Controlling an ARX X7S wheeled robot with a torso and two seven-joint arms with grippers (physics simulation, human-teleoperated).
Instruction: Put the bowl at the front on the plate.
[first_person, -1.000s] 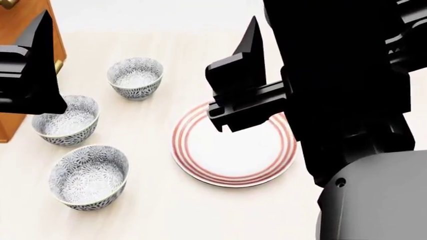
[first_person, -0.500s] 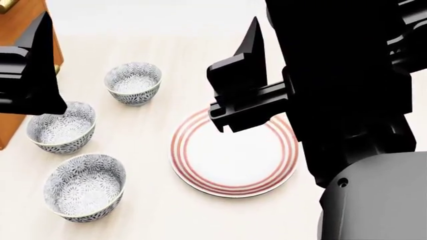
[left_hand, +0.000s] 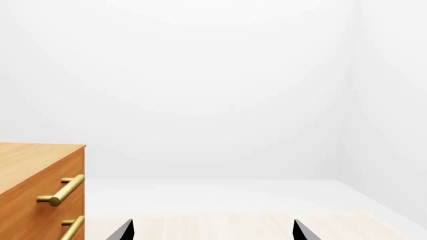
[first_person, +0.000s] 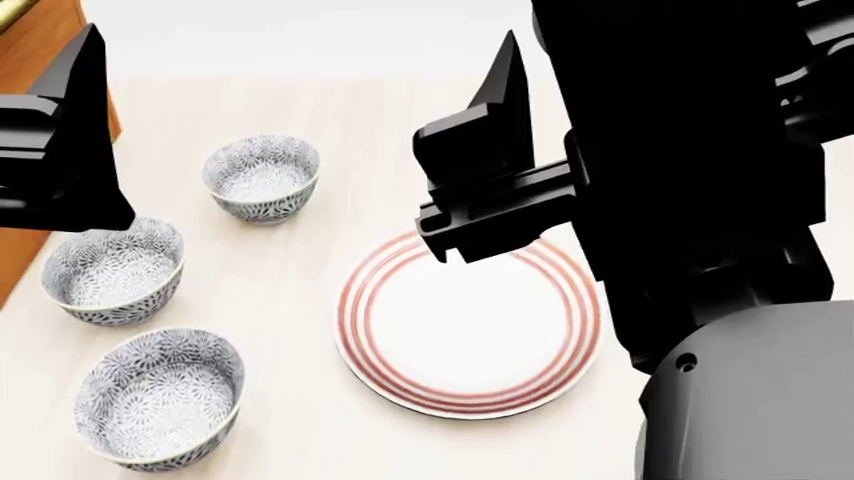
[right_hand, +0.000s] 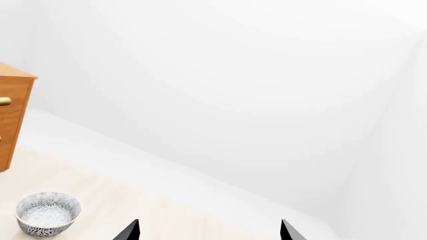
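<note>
Pale wood tabletop (first_person: 300, 300), white walls behind, a wooden drawer unit (left_hand: 37, 190) at the left edge of the left wrist view.

Head view: three matching patterned bowls run down the left side of the frame. Target is the bowl (first_person: 158, 397) at lower left, nearest the robot; second bowl (first_person: 111, 270) sits above it at mid-left, third bowl (first_person: 263, 178) further up and to the right. All upright, well apart from each other. The plate (first_person: 467, 325) is centre frame, right of the target, nothing on it, clear gap between them.

Left gripper (left_hand: 212, 231): only the two finger tips show at the bottom edge of its wrist view, set wide apart, so spread and holding nothing. Right gripper (right_hand: 208, 231): same picture, tips apart, nothing held. Its wrist view catches one bowl in the lower left corner; probably the far one, can't confirm from that angle.

Key relation: in the head view the left arm's dark bulk sits at upper left, above the bowl column; the right arm hangs over the plate's upper edge. Target lies down-frame from the left gripper, same side, so left arm looks the nearer pick. Neither gripper is near the bowl's rim yet. Carry direction after the grasp: rightward across frame to the plate.
</note>
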